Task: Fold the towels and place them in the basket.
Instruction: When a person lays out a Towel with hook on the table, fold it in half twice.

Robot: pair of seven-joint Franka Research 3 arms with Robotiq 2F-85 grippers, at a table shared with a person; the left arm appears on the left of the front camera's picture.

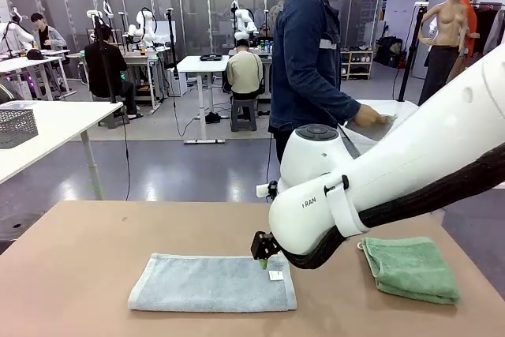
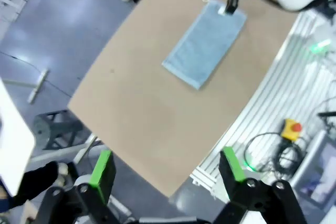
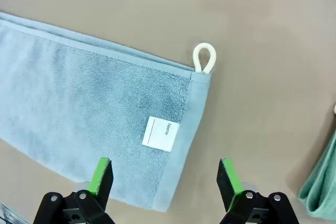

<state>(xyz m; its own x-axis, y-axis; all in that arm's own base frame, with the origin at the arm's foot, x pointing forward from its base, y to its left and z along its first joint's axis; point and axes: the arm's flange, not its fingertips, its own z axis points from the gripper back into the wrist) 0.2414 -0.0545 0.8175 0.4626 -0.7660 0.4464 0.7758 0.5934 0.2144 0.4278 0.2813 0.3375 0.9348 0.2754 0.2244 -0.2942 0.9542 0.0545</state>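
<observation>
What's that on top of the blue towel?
A small white tag lies on the blue towel near one end. The right gripper hangs open over that end. Anything beneath the towel is covered.

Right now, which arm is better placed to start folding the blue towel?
Probably the right: the right gripper, open, hangs just above the blue towel at its tagged end; the left gripper, also open, sits high and far from it.

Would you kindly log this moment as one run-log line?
right jaws: open over end of grey-blue towel | left jaws: open, high above table | green towel: folded, at table's right
</observation>
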